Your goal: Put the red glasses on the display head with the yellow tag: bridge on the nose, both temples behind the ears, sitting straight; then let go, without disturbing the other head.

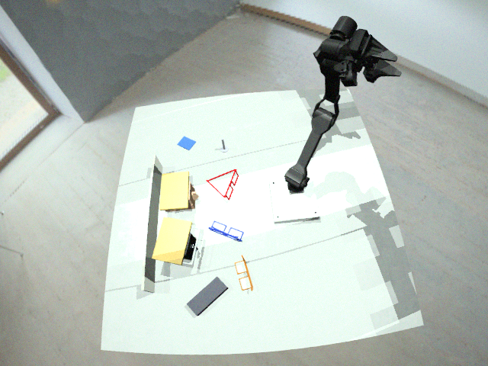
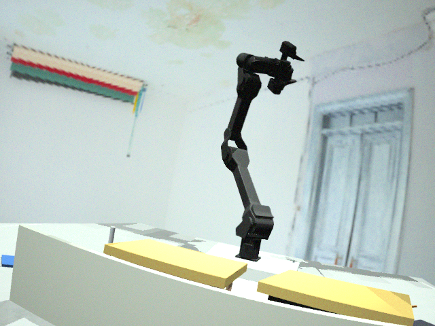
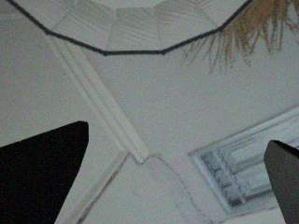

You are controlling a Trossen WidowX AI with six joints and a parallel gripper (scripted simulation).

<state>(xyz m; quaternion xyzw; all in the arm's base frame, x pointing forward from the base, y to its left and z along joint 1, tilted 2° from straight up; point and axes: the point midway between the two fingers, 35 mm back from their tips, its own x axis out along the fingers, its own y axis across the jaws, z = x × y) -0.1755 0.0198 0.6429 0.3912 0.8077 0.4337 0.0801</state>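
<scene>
Panel [image 1: 152, 232] [image 2: 88, 277], far L of the pincer [image 1: 398, 65] [image 2: 299, 70] [image 3: 178, 133] in top view & well below its height, stands upright behind both heads; prob. a backstop or screen. Yellow boards, upper one [image 1: 174, 191] [image 2: 175, 261] & lower one [image 1: 171, 238] [image 2: 337, 293], sit over the heads, same side of pincer; prob. there to block a straight-down approach, so glasses likely go on from the front, i.e. the arm-base side. Brown head [image 1: 194, 195] [image 2: 230, 286] & black head [image 1: 191, 247] poke out under them; yellow tag can't be made out, so which is target = unclear.

Next R, still L of & below pincer: blue square [image 1: 186, 142] [image 2: 7, 260], dark block [image 1: 207, 296], small peg on a foot [image 1: 223, 145] [image 2: 111, 234]; use unclear, prob. just clutter. Red glasses [image 1: 229, 185], the task's pair, on table between brown head & arm base, well apart from pincer: lenses toward base, temples running toward the heads & converging, tips about meeting. Blue glasses [image 1: 226, 231] & orange glasses [image 1: 247, 274] lie farther off, prob. decoys.

Pincer itself: spread wide, nothing btwn fingers, held high & pointing away from heads, prob. parked clear of everything. Task at its start, I'd judge: next, swing round, come down & pinch the red front w/o squashing thin rims. Main risk: clipping a board or the other head.
</scene>
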